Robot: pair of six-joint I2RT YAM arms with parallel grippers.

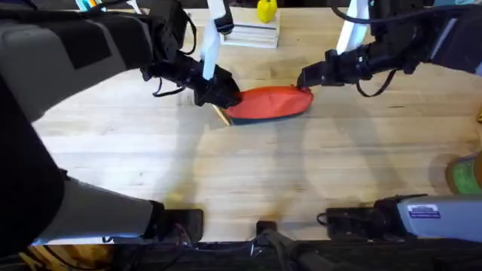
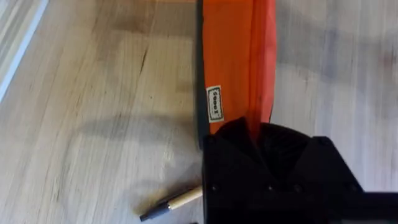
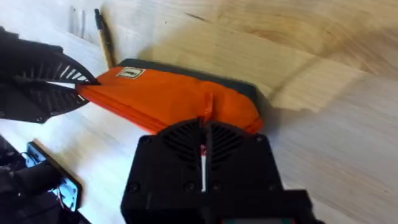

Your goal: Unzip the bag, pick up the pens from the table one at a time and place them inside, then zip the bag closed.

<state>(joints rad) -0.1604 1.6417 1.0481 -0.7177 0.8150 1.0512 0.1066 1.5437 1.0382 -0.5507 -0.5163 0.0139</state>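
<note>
Overhead view: the bag (image 1: 269, 103) lies on the surface (image 1: 248, 181), in the far middle part. The left hand (image 1: 224, 96) sits at the bag's left end. The right hand (image 1: 306, 77) sits at its right end. One pen (image 1: 221, 114) lies on the surface just beside the left end, partly under the left hand.

Left wrist view: the left hand (image 2: 254, 134) is pressed together on the end of the bag (image 2: 233, 56), pinching the fabric. A small white label (image 2: 214, 103) shows on the bag near the grip. The pen (image 2: 171, 204) lies on the surface (image 2: 93, 112) just beside this hand, dark tip pointing away from it.

Right wrist view: the right hand (image 3: 204, 134) is pressed together on a small red tab at the near end of the bag (image 3: 168, 99). The left hand (image 3: 78, 84) pinches the far end. The pen (image 3: 104, 38) lies beside that end.
</note>
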